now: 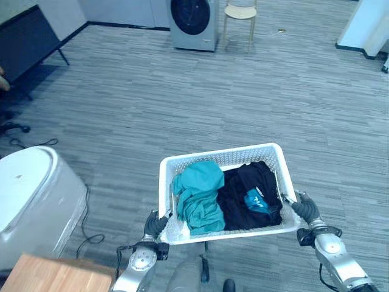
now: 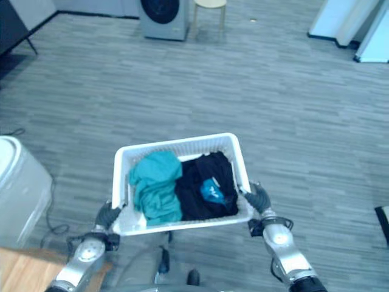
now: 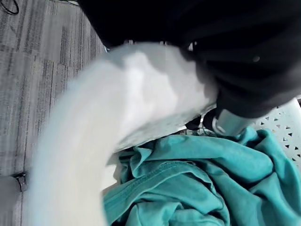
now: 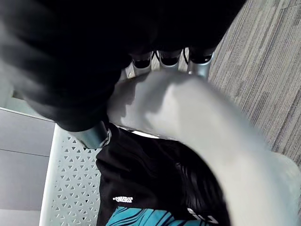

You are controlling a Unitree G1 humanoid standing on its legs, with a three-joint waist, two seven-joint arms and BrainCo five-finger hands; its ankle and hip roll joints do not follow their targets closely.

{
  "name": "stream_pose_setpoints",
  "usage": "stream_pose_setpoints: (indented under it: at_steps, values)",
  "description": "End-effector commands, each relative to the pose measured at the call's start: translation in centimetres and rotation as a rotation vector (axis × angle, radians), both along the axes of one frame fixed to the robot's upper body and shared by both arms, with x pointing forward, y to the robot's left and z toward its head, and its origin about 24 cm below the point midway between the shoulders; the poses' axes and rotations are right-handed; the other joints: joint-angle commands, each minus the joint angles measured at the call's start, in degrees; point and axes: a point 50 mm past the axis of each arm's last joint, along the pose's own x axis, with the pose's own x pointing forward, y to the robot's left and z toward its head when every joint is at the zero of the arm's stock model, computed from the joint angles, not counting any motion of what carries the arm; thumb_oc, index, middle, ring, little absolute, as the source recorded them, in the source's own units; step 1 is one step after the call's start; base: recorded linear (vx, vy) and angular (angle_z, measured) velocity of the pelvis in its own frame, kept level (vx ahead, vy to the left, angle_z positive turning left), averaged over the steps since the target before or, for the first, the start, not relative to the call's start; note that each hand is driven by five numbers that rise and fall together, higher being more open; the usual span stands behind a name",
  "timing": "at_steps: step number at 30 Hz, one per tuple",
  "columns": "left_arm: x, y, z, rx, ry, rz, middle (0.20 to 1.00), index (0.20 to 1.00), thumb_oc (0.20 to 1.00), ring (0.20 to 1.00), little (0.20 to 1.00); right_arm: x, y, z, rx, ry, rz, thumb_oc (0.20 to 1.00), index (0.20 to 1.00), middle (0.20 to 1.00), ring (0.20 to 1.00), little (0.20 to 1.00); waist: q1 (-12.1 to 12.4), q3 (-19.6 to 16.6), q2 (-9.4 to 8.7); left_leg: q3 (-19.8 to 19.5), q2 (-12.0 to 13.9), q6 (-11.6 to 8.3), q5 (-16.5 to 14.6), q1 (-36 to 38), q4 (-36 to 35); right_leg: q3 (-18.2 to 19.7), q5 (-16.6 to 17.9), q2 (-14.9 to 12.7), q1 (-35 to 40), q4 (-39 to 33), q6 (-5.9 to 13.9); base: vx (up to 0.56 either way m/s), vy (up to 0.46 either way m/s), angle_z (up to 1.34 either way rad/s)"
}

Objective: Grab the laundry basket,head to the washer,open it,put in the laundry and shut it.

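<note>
nearest, the left robot hand (image 1: 155,225) and the right robot hand (image 1: 306,208) each clamp a side rim of the white laundry basket (image 1: 226,158), fingers curled over the edge with the thumb inside, as both wrist views show. the basket hangs level between them above the floor (image 1: 182,103), holding a teal garment (image 1: 199,194) on the robot's left and a black garment (image 1: 246,191) with a small teal print on its right.

so the grab looks done, and the step in hand appears to be the walk to the washer. the next move calls for steady steps forward and a little to the left, keeping both grips firm so the load does not tip.

close on the left sit a wooden desk (image 1: 55,275) corner and a rounded white appliance (image 1: 33,201), near enough to brush in turning. farther on the floor is open. at the far wall stands the washer (image 1: 194,23), its round dark door shut, with a pale chair (image 1: 240,18) just beside it, which may crowd the space for setting the basket down.
</note>
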Motion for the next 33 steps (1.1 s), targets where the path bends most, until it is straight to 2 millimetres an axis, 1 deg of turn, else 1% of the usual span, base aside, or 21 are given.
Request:
stream_pose_setpoints:
  at_steps: [1,5,7,9,11,13,14,15,16,17,20,22,23,24,26,27,28,30,31,32,33]
  values:
    - [3.3,-4.9,5.7,-0.158,-0.311,-0.245,0.2,0.2,0.2,0.2,0.2,2.2,5.6,5.2,0.25,-0.297,0.224,0.2,0.2,0.2,0.2,0.2,1.7,-2.9,-2.09,2.6,0.5,-1.26,2.4,5.6,0.2,2.2,-1.3,-4.0,-1.9,8.6,8.27,0.48,0.153,-0.44]
    - [3.8,-4.5,6.2,-0.121,-0.329,-0.261,0.2,0.2,0.2,0.2,0.2,2.7,6.7,6.1,0.262,-0.33,0.274,0.2,0.2,0.2,0.2,0.2,1.2,-2.6,-3.73,6.0,0.0,0.81,-2.4,9.5,2.7,1.0,8.3,-6.7,-8.5,24.0,13.9,0.39,0.119,-0.56]
    - [4.0,-4.3,6.4,-0.107,-0.343,-0.259,0.2,0.2,0.2,0.2,0.2,2.7,7.1,6.2,0.262,-0.335,0.292,0.2,0.2,0.2,0.2,0.2,0.7,-2.4,-3.28,7.3,0.3,1.44,-4.3,13.4,2.0,-2.2,10.7,-7.9,-12.7,26.4,14.26,0.35,0.102,-0.16]
    - [4.1,-4.1,6.7,-0.107,-0.357,-0.245,0.2,0.2,0.2,0.2,0.2,2.7,7.3,6.3,0.261,-0.338,0.302,0.2,0.2,0.2,0.2,0.2,0.3,-2.3,-2.37,7.6,0.4,1.3,-6.2,17.6,0.2,-7.7,8.5,-9.6,-16.4,23.7,13.11,0.4,0.08,-0.38]
    - [4.2,-3.9,6.9,-0.108,-0.363,-0.241,0.2,0.2,0.2,0.2,0.2,2.8,7.3,6.5,0.259,-0.34,0.309,0.2,0.2,0.2,0.2,0.2,-0.5,-2.2,-1.23,7.6,1.2,0.74,-7.6,20.4,-0.9,-12.3,6.4,-10.1,-19.9,19.1,11.68,0.42,0.03,-0.18]
    - [4.3,-3.9,6.9,-0.106,-0.361,-0.23,0.2,0.2,0.2,0.2,0.2,2.9,7.3,6.5,0.27,-0.337,0.302,0.2,0.2,0.2,0.2,0.2,-1.6,-1.3,-1.08,7.6,1.0,0.42,-9.6,24.8,-1.9,-14.8,7.9,-10.0,-24.0,12.9,11.52,0.39,-0.014,-0.19]
    - [4.3,-3.9,6.9,-0.107,-0.361,-0.23,0.2,0.2,0.2,0.2,0.2,2.9,7.3,6.5,0.27,-0.337,0.302,0.2,0.2,0.2,0.2,0.2,-1.6,-1.2,-0.95,7.5,1.1,0.39,-9.7,25.0,-2.0,-14.9,8.0,-9.9,-23.7,12.6,11.52,0.65,-0.074,0.02]
    - [4.5,-3.8,6.8,-0.098,-0.366,-0.219,0.2,0.2,0.2,0.2,0.2,2.9,7.4,6.3,0.275,-0.329,0.297,0.2,0.2,0.2,0.2,0.2,-2.2,-0.6,-0.68,6.9,1.3,-0.77,-12.4,29.0,-2.4,-17.0,9.9,-10.4,-27.3,4.6,13.33,0.8,-0.14,0.56]
    - [4.6,-3.8,6.9,-0.095,-0.374,-0.22,0.2,0.2,0.2,0.2,0.2,2.8,7.4,6.2,0.263,-0.325,0.301,0.2,0.2,0.2,0.2,0.2,-2.8,-0.3,-0.35,6.3,1.5,-1.43,-14.0,31.9,-2.9,-17.8,11.9,-11.3,-29.5,1.5,13.94,0.76,-0.146,0.65]
    - [4.6,-3.8,6.9,-0.097,-0.374,-0.221,0.2,0.2,0.2,0.2,0.2,2.8,7.4,6.2,0.261,-0.325,0.301,0.2,0.2,0.2,0.2,0.2,-2.9,-0.1,-0.42,6.7,1.4,-1.41,-13.7,31.9,-2.8,-18.4,12.4,-11.5,-29.5,1.6,13.65,0.48,-0.133,0.7]
    - [4.5,-4.1,6.3,-0.109,-0.357,-0.221,0.2,0.2,0.2,0.2,0.2,2.4,7.1,5.8,0.254,-0.315,0.297,0.2,0.2,0.2,0.2,0.2,-3.9,-1.0,-0.48,4.2,1.0,-1.89,-17.2,35.8,-1.5,-16.7,14.5,-12.6,-29.3,2.8,13.78,0.52,-0.172,0.53]
    - [4.2,-4.2,5.9,-0.115,-0.342,-0.22,0.2,0.2,0.2,0.2,0.2,2.4,7.1,5.7,0.252,-0.31,0.298,0.2,0.2,0.2,0.2,0.2,-4.2,-1.9,-0.52,2.9,1.3,-2.51,-16.5,36.4,0.1,-15.9,15.8,-12.6,-28.6,3.7,13.28,0.52,-0.251,0.45]
    - [4.0,-4.2,5.6,-0.137,-0.328,-0.202,0.2,0.2,0.2,0.2,0.2,2.3,6.9,5.6,0.243,-0.307,0.296,0.2,0.2,0.2,0.2,0.2,-4.7,-2.8,1.07,1.6,4.5,-4.7,-12.0,36.6,5.2,-14.9,15.7,-10.8,-27.4,6.2,11.6,0.51,-0.322,0.33]
    - [3.7,-4.4,5.3,-0.149,-0.312,-0.204,0.2,0.2,0.2,0.2,0.2,2.3,7.0,5.7,0.249,-0.309,0.306,0.2,0.2,0.2,0.2,0.2,-4.6,-3.3,1.79,1.5,5.7,-5.6,-8.7,34.9,9.3,-15.0,15.2,-9.9,-26.2,5.8,10.6,0.67,-0.441,0.32]
    - [3.7,-4.7,5.2,-0.167,-0.3,-0.205,0.2,0.2,0.2,0.2,0.2,2.4,6.7,6.1,0.247,-0.325,0.303,0.2,0.2,0.2,0.2,0.2,-4.6,-3.5,1.93,-0.1,7.6,-7.65,0.4,30.5,20.8,-15.1,13.7,-7.9,-22.3,4.9,7.87,0.44,-0.344,0.05]
    - [3.7,-4.8,5.1,-0.171,-0.296,-0.212,0.2,0.2,0.2,0.2,0.2,2.5,6.5,6.2,0.244,-0.325,0.303,0.2,0.2,0.2,0.2,0.2,-4.3,-3.2,1.73,0.0,8.5,-7.6,2.3,29.0,25.2,-14.7,12.4,-7.1,-20.7,4.9,6.83,0.47,-0.335,-0.2]
    - [3.7,-5.1,5.1,-0.173,-0.293,-0.219,0.2,0.2,0.2,0.2,0.2,2.5,6.3,6.3,0.241,-0.331,0.292,0.2,0.2,0.2,0.2,0.2,-4.1,-3.1,0.85,0.8,8.9,-7.1,2.4,26.9,28.0,-14.2,11.2,-7.1,-18.9,4.3,5.93,0.49,-0.285,-0.25]
    - [3.9,-5.6,5.3,-0.182,-0.296,-0.24,0.2,0.2,0.2,0.2,0.2,2.6,6.0,6.4,0.225,-0.329,0.284,0.2,0.2,0.2,0.2,0.2,-3.2,-2.5,-0.29,1.8,8.1,-5.29,-2.0,22.3,29.5,-12.8,9.0,-6.8,-15.8,3.7,5.43,0.47,-0.204,-0.24]
    - [4.0,-5.8,5.4,-0.182,-0.297,-0.25,0.2,0.2,0.2,0.2,0.2,2.6,5.9,6.6,0.219,-0.334,0.284,0.2,0.2,0.2,0.2,0.2,-2.6,-2.4,-1.0,2.2,6.8,-4.52,-3.8,19.3,28.8,-12.0,8.2,-6.9,-14.5,3.2,5.6,0.48,-0.14,-0.47]
    - [3.9,-5.9,5.4,-0.185,-0.3,-0.253,0.2,0.2,0.2,0.2,0.2,2.6,5.7,6.6,0.216,-0.337,0.275,0.2,0.2,0.2,0.2,0.2,-2.0,-2.0,-1.56,2.9,5.5,-3.57,-6.5,15.8,26.6,-11.3,7.4,-6.9,-12.7,2.6,5.89,0.61,-0.08,-0.55]
    - [3.8,-6.0,5.5,-0.18,-0.305,-0.264,0.2,0.2,0.2,0.2,0.2,2.5,5.4,6.4,0.211,-0.331,0.266,0.2,0.2,0.2,0.2,0.2,-1.1,-1.9,-1.52,3.9,4.2,-2.8,-7.5,12.2,18.0,-10.3,5.8,-6.6,-10.8,2.4,6.55,0.81,-0.011,-0.6]
